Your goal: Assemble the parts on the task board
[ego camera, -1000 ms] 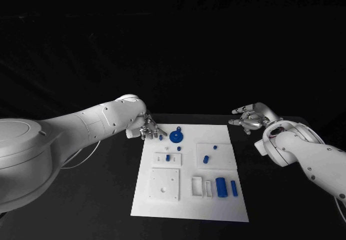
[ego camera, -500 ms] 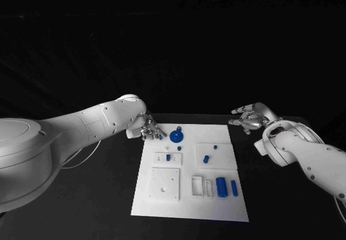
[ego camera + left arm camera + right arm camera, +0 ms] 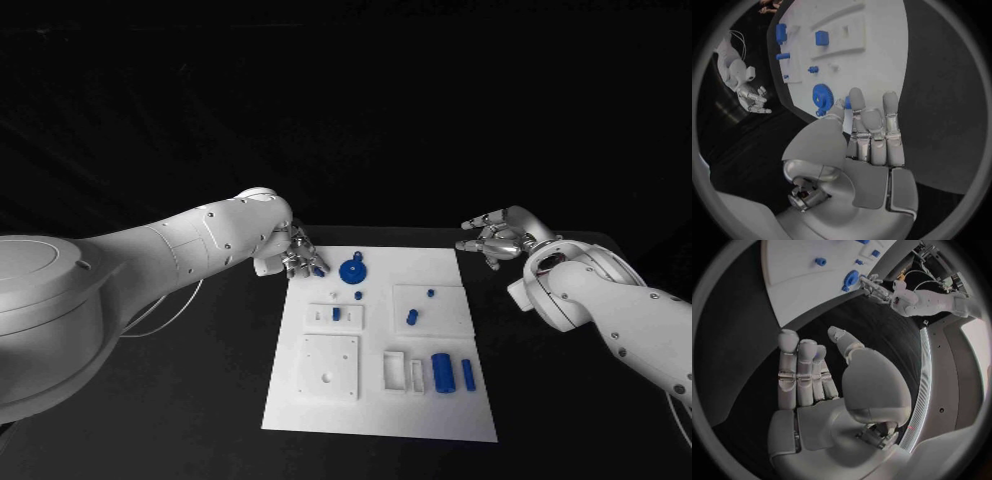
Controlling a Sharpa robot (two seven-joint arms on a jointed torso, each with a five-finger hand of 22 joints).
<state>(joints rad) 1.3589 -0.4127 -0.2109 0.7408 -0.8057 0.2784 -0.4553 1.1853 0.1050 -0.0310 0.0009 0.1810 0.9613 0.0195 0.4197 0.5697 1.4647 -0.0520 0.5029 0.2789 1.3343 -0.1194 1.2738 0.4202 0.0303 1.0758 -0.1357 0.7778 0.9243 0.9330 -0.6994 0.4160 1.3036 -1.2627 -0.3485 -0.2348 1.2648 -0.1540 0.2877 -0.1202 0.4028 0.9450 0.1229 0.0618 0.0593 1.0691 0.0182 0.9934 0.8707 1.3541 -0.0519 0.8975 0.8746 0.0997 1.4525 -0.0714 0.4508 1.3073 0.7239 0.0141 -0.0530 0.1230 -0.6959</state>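
The blue gear (image 3: 355, 271) lies flat on the task board (image 3: 378, 405), near the board's far edge and toward its left corner. It is a round disc with a toothed rim and a raised hub in its middle, and a short stem stands up from it. It looks like hard moulded plastic, so I judge it light, stiff and rather smooth; the teeth give some grip, so a pinch across the rim, or on the raised hub, seems the safest hold. It may slide on the smooth white plate if it is pushed from one side. Nearer than the gear lie smaller blue parts: a short peg (image 3: 430, 294), a small block (image 3: 336, 314) in a raised white frame, a slanted little cylinder (image 3: 411, 318), and at the near side a wide block (image 3: 443, 373) beside a slim bar (image 3: 467, 374). Most are tiny and probably easy to drop. The left hand (image 3: 300, 259) hovers just beside the gear at the board's far left corner, fingers curled and nearly closed, holding nothing. The right hand (image 3: 495, 236) hangs past the board's far right corner above the black matte worktop (image 3: 188, 400), also released, fingers half curled and separated.
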